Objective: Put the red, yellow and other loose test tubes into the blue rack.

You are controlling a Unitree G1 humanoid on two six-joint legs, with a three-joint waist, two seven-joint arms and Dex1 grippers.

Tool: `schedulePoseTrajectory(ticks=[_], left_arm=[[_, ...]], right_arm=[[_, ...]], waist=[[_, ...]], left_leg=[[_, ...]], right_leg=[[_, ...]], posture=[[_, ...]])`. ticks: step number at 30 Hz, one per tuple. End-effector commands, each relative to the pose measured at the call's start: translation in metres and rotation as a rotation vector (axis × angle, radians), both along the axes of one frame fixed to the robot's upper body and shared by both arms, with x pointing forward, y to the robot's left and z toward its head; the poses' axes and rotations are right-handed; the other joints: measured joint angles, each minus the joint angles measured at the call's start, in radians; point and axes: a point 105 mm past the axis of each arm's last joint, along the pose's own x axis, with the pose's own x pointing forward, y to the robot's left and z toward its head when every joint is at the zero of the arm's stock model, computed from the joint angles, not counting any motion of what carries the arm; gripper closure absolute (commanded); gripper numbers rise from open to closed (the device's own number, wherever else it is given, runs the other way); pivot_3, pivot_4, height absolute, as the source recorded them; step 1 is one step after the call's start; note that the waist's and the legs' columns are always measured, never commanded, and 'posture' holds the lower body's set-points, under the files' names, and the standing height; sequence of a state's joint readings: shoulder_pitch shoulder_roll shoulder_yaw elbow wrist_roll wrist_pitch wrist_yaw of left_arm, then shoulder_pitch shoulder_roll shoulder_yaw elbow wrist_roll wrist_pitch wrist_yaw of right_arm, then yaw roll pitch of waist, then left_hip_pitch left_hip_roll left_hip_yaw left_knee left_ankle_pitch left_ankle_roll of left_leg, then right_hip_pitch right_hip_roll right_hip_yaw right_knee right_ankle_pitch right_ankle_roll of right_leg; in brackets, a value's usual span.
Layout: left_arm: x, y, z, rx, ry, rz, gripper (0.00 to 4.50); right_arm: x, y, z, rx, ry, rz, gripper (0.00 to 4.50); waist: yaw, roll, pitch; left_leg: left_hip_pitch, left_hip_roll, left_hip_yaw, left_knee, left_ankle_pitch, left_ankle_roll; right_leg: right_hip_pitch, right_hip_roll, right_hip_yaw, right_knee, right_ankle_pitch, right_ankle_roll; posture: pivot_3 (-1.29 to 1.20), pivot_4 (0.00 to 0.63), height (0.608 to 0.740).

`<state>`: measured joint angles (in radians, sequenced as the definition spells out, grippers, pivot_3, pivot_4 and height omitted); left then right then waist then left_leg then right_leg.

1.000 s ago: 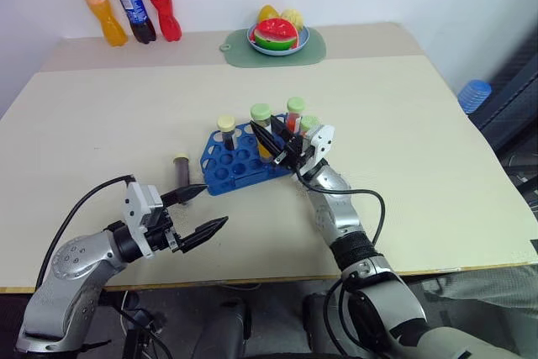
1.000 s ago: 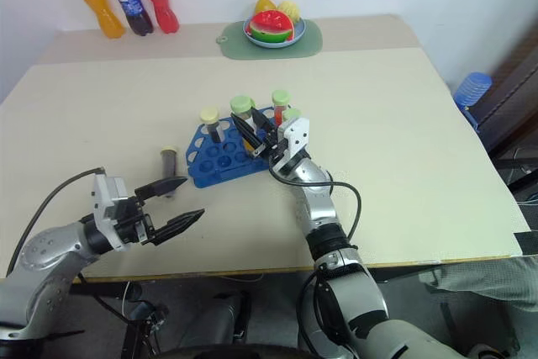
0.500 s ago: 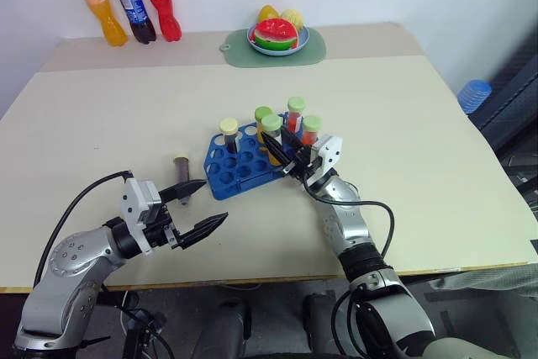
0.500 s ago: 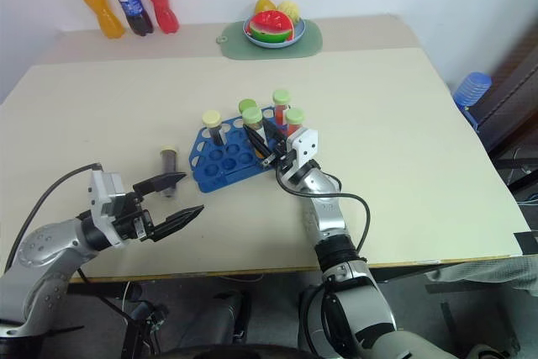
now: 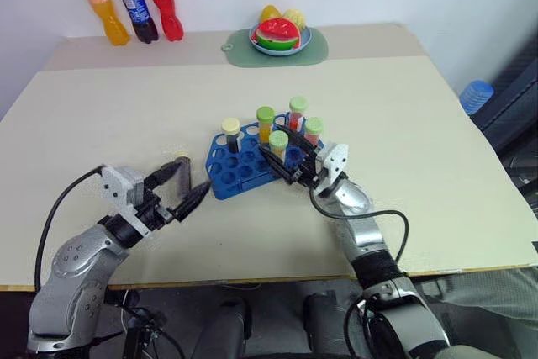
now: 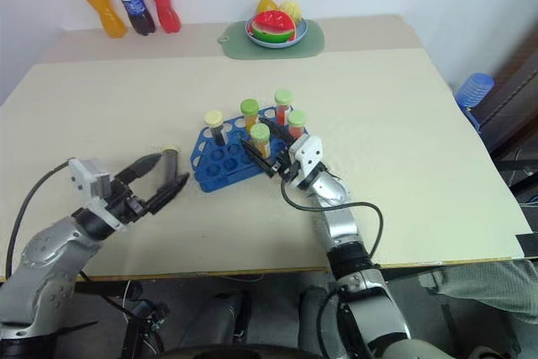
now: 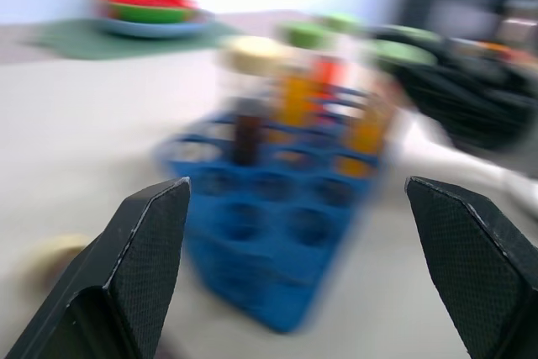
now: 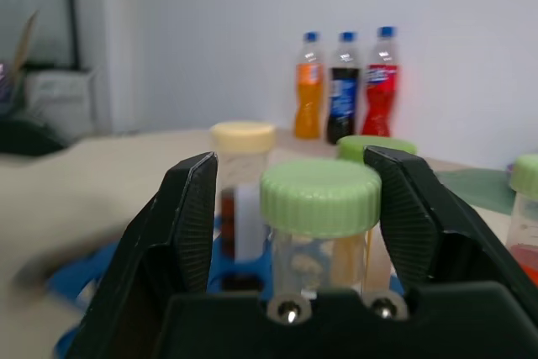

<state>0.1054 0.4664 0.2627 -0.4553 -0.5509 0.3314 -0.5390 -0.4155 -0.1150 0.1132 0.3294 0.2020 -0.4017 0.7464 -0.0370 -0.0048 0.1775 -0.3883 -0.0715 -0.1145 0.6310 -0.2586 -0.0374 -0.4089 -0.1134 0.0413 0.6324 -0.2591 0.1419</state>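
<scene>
- The rack [image 5: 250, 161] stands near the middle of the table [image 5: 403, 124], holding five upright tubes.
- In the rack: a cream-capped brown tube [image 5: 230, 134] at its left end, then a green-capped yellow tube [image 5: 265, 123], a green-capped red tube [image 5: 297, 113], another green-capped red one [image 5: 313, 130] at its right end, and a green-capped yellow tube [image 5: 277, 144] at its near edge.
- A loose brown tube [image 5: 180, 166] with a cream cap lies flat on the table just left of the rack.
- The right gripper [image 5: 285, 161] sits at the rack's near right edge, fingers parted to either side of the near yellow tube's cap with a small gap each side, not gripping it.
- The left gripper [image 5: 185, 187] hangs left of the rack, just beside the loose tube, fingers spread wide and holding nothing.
- Bottles [image 5: 134, 7] and a fruit plate [image 5: 280, 38] stand well behind the rack.
</scene>
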Motion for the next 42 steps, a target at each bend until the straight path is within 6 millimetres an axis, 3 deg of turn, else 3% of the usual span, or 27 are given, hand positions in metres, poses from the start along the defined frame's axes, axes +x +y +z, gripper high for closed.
schedulePoseTrajectory(ticks=[1,6,13,21,32,39,42], left_arm=[[0.012,0.023,0.008,0.08,0.018,0.299,0.25],[0.023,0.036,-0.001,0.018,0.273,0.473,0.25],[0.044,0.032,0.012,-0.148,0.497,0.515,0.25],[0.064,0.021,0.0,-0.164,0.709,0.489,0.25],[0.086,0.0,-0.014,-0.151,0.901,0.467,0.25],[0.085,-0.002,-0.025,-0.084,0.995,0.482,3.59],[0.081,-0.002,-0.028,-0.082,1.008,0.46,3.75]], right_arm=[[-0.015,-0.011,0.005,-0.087,-0.019,0.055,1.35],[-0.032,-0.041,-0.003,-0.213,0.055,0.087,1.35],[-0.04,-0.084,0.001,-0.352,0.11,0.046,1.35],[-0.062,-0.078,0.021,-0.393,0.12,0.183,1.35],[-0.064,-0.08,0.034,-0.431,0.11,0.196,1.35],[-0.069,-0.088,0.031,-0.467,0.126,0.202,1.27],[-0.069,-0.087,0.029,-0.462,0.13,0.202,1.27]], waist=[[0.003,0.0,0.0],[0.009,-0.001,0.0],[0.026,-0.005,-0.001],[0.019,-0.006,-0.001],[0.029,-0.011,0.001],[0.028,-0.011,0.001],[0.026,-0.011,0.0]], left_leg=[[0.0,0.0,0.0,0.0,0.0,0.0],[0.0,0.0,0.0,0.0,0.0,0.0],[-0.001,-0.001,0.0,0.003,0.0,0.0],[-0.001,0.0,0.0,0.002,0.001,-0.002],[-0.002,-0.001,-0.001,0.004,0.002,-0.004],[-0.002,-0.001,-0.001,0.004,0.002,-0.005],[-0.002,-0.001,0.0,0.004,0.002,-0.005]], right_leg=[[0.0,0.0,0.0,0.0,0.0,0.0],[0.0,0.0,0.0,0.0,0.0,0.0],[0.001,0.0,-0.001,0.0,0.0,0.0],[0.001,0.001,-0.001,0.0,0.0,0.001],[0.001,0.0,-0.001,0.0,0.0,0.001],[0.001,0.0,-0.001,0.0,0.0,0.001],[0.001,0.0,-0.001,0.0,0.0,0.001]], posture=[[0.0,0.15,0.74],[0.0,0.15,0.74],[0.0,0.15,0.74],[0.0,0.15,0.74],[0.0,0.15,0.74],[0.0,0.15,0.74],[0.0,0.15,0.74]])
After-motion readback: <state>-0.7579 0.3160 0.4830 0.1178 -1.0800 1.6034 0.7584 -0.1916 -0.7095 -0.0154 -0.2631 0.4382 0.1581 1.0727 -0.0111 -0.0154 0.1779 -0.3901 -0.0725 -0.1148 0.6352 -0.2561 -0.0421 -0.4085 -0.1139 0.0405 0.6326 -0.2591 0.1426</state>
